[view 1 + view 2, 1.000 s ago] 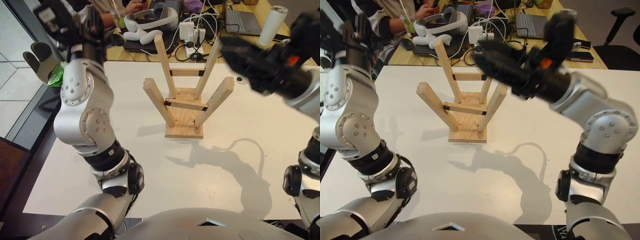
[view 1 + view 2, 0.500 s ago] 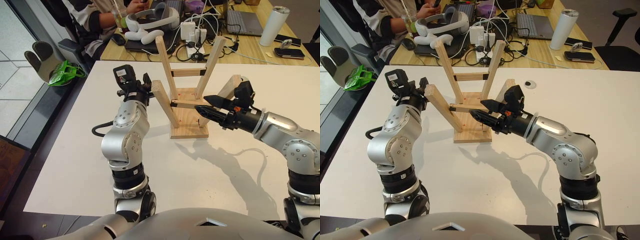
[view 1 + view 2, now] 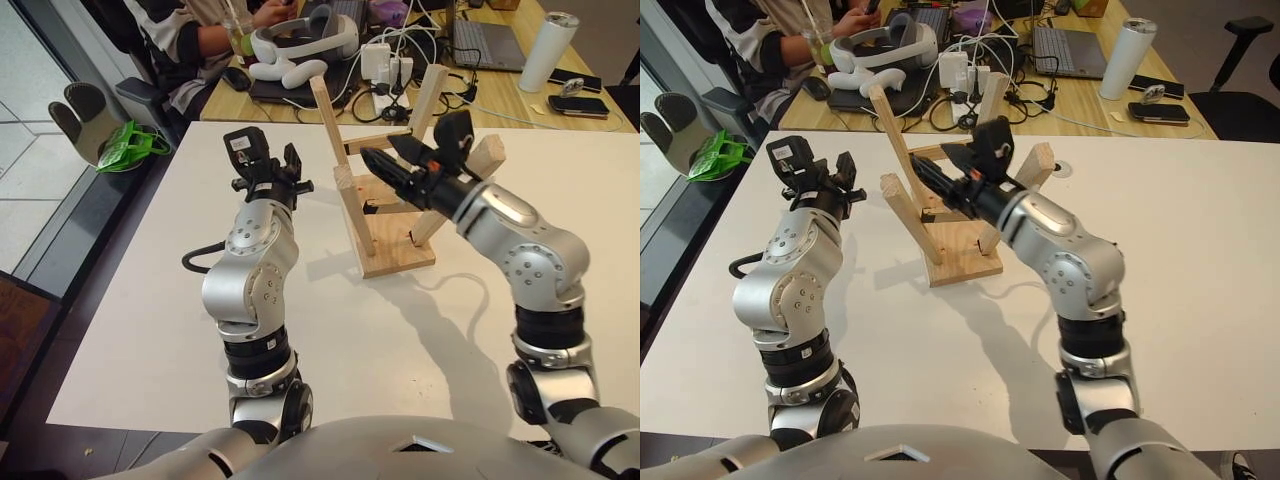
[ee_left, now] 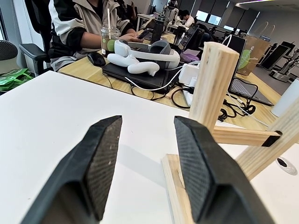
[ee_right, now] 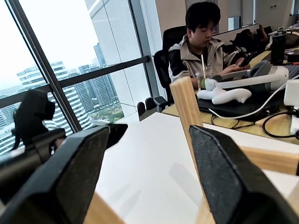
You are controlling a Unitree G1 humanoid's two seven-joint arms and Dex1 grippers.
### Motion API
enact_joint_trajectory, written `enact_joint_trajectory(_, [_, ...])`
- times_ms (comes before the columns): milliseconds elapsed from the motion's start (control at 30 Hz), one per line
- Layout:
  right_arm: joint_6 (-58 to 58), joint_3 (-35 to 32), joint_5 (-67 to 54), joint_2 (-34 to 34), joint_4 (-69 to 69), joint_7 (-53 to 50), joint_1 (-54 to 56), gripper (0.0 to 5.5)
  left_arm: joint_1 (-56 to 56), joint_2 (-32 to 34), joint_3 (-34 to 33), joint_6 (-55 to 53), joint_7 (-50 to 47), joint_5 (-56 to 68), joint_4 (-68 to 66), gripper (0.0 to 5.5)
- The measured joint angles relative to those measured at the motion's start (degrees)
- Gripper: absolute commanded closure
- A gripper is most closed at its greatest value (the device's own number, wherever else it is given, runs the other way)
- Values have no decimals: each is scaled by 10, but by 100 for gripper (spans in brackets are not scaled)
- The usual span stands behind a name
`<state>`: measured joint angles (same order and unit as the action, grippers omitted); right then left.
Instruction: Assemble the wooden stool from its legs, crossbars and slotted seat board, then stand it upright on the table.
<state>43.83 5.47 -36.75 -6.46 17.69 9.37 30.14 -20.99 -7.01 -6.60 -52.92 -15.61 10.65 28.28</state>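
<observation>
Stool [image 3: 397, 258] sat upside down mid-table [image 3: 150, 300], legs up, seat board down. It looked turned a little, seat seemingly flat on the table, though I could not tell for sure. Both crossbars [image 3: 385, 207] looked seated in the legs. Right gripper [image 3: 372, 165] was in among the legs near the upper crossbar, jaws spread wide; in the right wrist view wood showed between its fingers [image 5: 224, 177], but nothing looked pinched. Left gripper [image 3: 292, 172] hovered just beside the near left leg [image 3: 355, 210], jaws also spread, with fingers [image 4: 105, 163] short of the leg and apart from it. Main risk: neither gripper clamped the stool, so any lean could run away and it might flop onto its side. Second risk: the right gripper could push or lever on a crossbar or leg and pop a joint loose, which would mean refitting parts. The gripper could also snag between the legs on the way out and drag the stool across the table. The flip to upright was not yet done; turning it by one leg alone might twist the frame. Headset [image 3: 300, 45], cables [image 3: 385, 60] and tumbler [image 3: 545, 45] lay on the desk just behind the table, so a fall that way could knock into them.
</observation>
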Motion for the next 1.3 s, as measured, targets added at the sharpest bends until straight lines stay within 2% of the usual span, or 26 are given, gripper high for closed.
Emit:
enact_joint_trajectory(100, [-23,0,57,32,-19,-57,51,235,-1,1,-3,0,0,-2,0,343])
enact_joint_trajectory(267, [-21,3,96,28,-20,-61,63,235,-1,1,-10,2,-1,-10,0,343])
enact_joint_trajectory(333, [0,28,114,0,-10,-46,39,235,-3,-1,-11,3,-1,-11,0,343])
enact_joint_trajectory(400, [66,87,131,-66,-11,-13,-41,235,-4,-2,-12,6,-1,-12,1,343])
enact_joint_trajectory(467, [71,115,139,-106,4,16,-60,235,-4,-3,-13,7,-1,-12,1,343])
enact_joint_trajectory(600, [68,127,158,-123,3,39,-59,235,-4,-4,-12,8,-1,-12,2,343])
enact_joint_trajectory(767, [23,102,169,-83,-31,36,-56,235,-7,-4,-14,8,-1,-12,2,343])
enact_joint_trajectory(833, [-19,59,165,-42,-49,18,-37,235,-9,-4,-18,8,-1,-12,2,343])
enact_joint_trajectory(900, [-66,-1,151,1,-51,-4,36,235,-10,-4,-18,9,-1,-12,2,343])
enact_joint_trajectory(967, [-78,-27,128,27,-38,-12,79,235,-14,-3,-20,9,0,-12,2,343])
enact_joint_trajectory(1033, [-56,-24,123,32,-26,-11,60,235,-17,-3,-24,9,0,-12,2,343])
enact_joint_trajectory(1167, [63,-2,137,9,-24,-40,-67,235,-18,-2,-28,8,-1,-12,3,343])
enact_joint_trajectory(1300, [132,2,135,4,10,-45,-91,235,-20,-1,-30,5,-1,-12,3,343])
